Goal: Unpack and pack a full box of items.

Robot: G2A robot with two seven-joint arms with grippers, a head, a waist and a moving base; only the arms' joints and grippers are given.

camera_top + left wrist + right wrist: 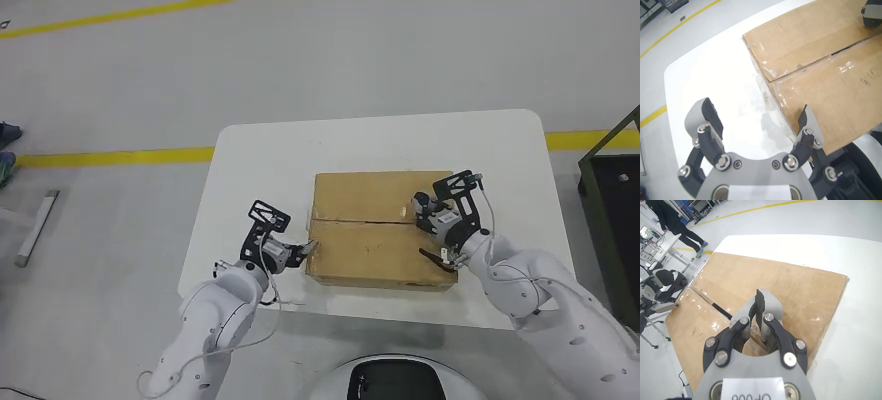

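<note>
A closed cardboard box (370, 215) lies on the white table (250, 170), its two top flaps meeting along a taped seam (721, 310) with a narrow dark gap. My left gripper (759, 117) is open at the box's near left corner. One fingertip (804, 117) is over the edge of the box (819, 56) and the other (712, 113) is above bare table. My right gripper (758, 306) is shut with nothing in it, low over the box top (791, 291) near the seam at the right end. From above it shows as right gripper (427, 217), with the left gripper (298, 250) opposite.
Free table surface lies left of and behind the box (715, 75). The box's front edge sits close to the table's near edge. A dark green frame (608, 185) stands off the table on the right.
</note>
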